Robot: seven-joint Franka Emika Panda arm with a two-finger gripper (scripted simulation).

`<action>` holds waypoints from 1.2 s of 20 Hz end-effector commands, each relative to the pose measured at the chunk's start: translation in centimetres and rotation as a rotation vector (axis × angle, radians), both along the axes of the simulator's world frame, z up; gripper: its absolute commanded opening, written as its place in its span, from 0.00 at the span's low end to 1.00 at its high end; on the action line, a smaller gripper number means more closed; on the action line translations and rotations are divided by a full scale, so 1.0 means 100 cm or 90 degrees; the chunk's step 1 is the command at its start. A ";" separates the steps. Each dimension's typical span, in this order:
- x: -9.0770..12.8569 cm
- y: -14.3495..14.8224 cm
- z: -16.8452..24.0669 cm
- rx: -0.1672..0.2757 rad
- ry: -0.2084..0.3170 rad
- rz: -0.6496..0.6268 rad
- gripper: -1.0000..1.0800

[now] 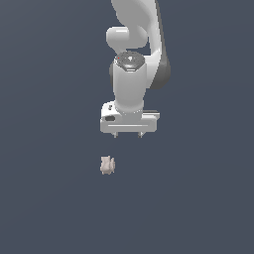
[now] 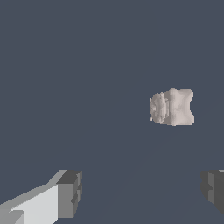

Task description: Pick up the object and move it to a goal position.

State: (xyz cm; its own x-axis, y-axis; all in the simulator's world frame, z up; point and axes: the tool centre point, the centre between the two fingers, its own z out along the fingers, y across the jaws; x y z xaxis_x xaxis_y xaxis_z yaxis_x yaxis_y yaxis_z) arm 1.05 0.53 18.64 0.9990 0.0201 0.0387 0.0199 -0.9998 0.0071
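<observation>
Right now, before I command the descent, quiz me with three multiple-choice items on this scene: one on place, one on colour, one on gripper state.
1. In the exterior view, the object lies:
A. below the gripper, toward that view's left
B. between the fingertips
C. above the arm

2. The object's colour:
A. bright green
B. pale pinkish-beige
C. black

3. The gripper is:
A. shut on the object
B. open, holding nothing
C. out of view

Answers: 1 A, the lump sits apart under the fingers' left side. 2 B, the wrist view shows it. 3 B, the wrist view shows the fingers spread wide, nothing between.
</observation>
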 end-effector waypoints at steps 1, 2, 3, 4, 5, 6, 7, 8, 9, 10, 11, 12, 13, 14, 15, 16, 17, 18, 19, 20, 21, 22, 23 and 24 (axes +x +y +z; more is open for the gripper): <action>0.000 0.000 0.000 0.000 0.000 0.000 0.96; 0.000 0.001 0.001 0.000 -0.001 0.000 0.96; 0.002 0.002 0.002 0.000 -0.003 0.002 0.96; 0.003 0.005 0.005 0.000 -0.008 0.004 0.96; 0.006 0.008 0.009 0.000 -0.014 0.007 0.96; 0.009 0.013 0.015 0.001 -0.022 0.011 0.96; 0.011 0.018 0.020 0.001 -0.028 0.014 0.96; 0.013 0.021 0.024 0.001 -0.034 0.017 0.96; 0.014 0.024 0.027 0.001 -0.038 0.019 0.96; 0.015 0.026 0.029 0.002 -0.041 0.020 0.96; 0.015 0.027 0.030 0.002 -0.042 0.021 0.96; 0.014 0.027 0.030 0.002 -0.042 0.021 0.96; 0.014 0.027 0.030 0.002 -0.041 0.020 0.96; 0.014 0.026 0.029 0.002 -0.040 0.020 0.96; 0.015 0.025 0.027 0.001 -0.039 0.020 0.96; 0.015 0.023 0.026 0.001 -0.038 0.019 0.96; 0.017 0.022 0.024 0.001 -0.037 0.019 0.96; 0.018 0.020 0.022 0.001 -0.036 0.019 0.96; 0.020 0.017 0.020 0.002 -0.035 0.019 0.96; 0.022 0.015 0.017 0.002 -0.033 0.018 0.96; 0.024 0.011 0.014 0.002 -0.031 0.018 0.96; 0.026 0.008 0.010 0.002 -0.029 0.018 0.96; 0.028 0.004 0.006 0.002 -0.027 0.017 0.96; 0.031 -0.001 0.002 0.002 -0.024 0.016 0.96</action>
